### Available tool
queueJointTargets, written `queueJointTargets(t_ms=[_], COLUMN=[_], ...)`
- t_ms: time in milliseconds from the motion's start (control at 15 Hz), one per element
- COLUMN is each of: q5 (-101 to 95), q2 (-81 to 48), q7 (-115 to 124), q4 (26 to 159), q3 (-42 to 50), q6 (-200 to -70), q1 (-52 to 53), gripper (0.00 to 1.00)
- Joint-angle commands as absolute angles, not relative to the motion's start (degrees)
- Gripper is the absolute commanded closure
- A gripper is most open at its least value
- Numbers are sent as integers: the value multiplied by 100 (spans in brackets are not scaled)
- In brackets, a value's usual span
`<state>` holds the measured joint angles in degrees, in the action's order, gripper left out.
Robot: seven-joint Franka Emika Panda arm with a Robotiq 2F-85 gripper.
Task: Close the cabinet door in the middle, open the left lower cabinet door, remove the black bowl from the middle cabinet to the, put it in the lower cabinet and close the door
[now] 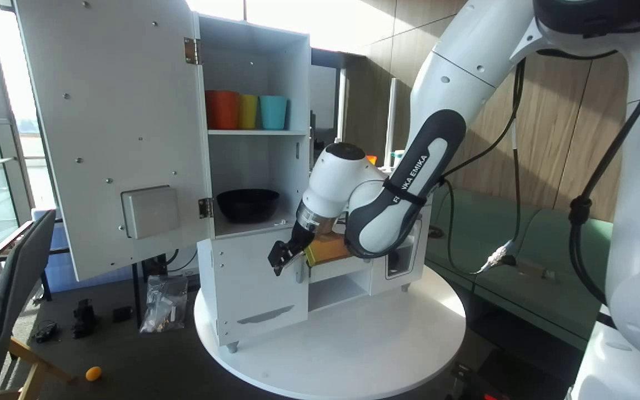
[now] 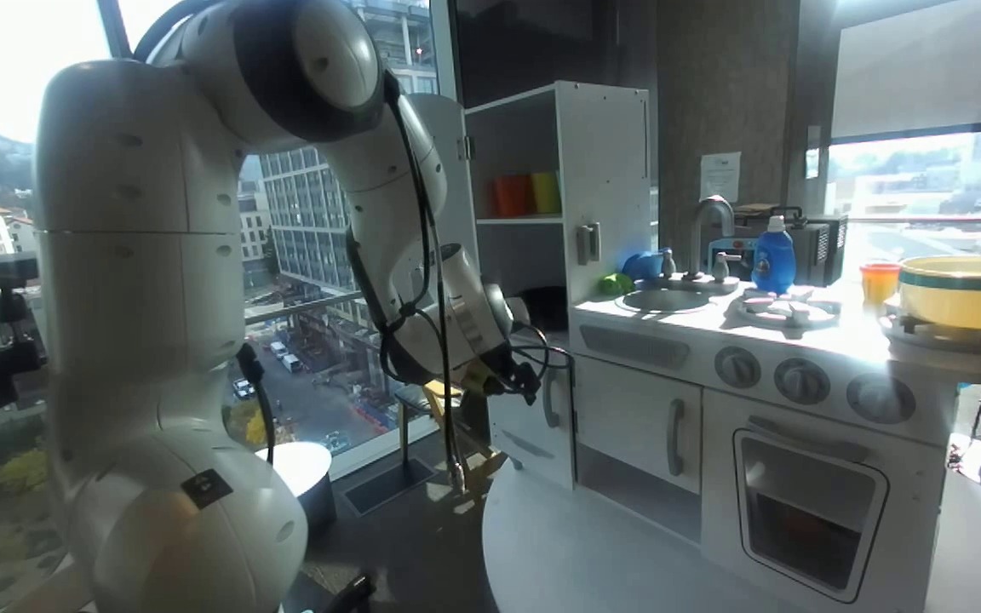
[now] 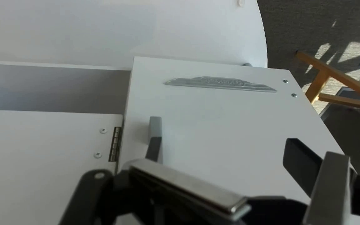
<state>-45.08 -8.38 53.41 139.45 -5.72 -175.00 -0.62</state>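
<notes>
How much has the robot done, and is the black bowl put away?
Not yet! Done, it seems: the middle door looks shut. In hand: open jaws near the handle of the left lower door, maybe touching; that door looks closed. Left to do: the black bowl sits in the middle cabinet, so that door must be opened, the bowl put inside and the door closed.

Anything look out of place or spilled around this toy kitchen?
Yes: a small orange object lies on the floor near the chair. It looks odd because it seems dropped rather than put there; I can't tell what it is. The black bowl sits upright in the middle cabinet, and I see nothing spilled.
</notes>
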Motion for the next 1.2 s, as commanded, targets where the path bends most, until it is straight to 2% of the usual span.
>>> queueJointTargets(t_ms=[0, 667, 1133], q5=[-4369, -4602, -5620], q2=[-521, -798, -1032], q7=[4953, 5118, 5693], q4=[13939, 13553, 13086], q3=[-596, -519, -348], q6=[-17020, -17071, -16957], q1=[-194, -211, -91], gripper=[0, 0, 0])
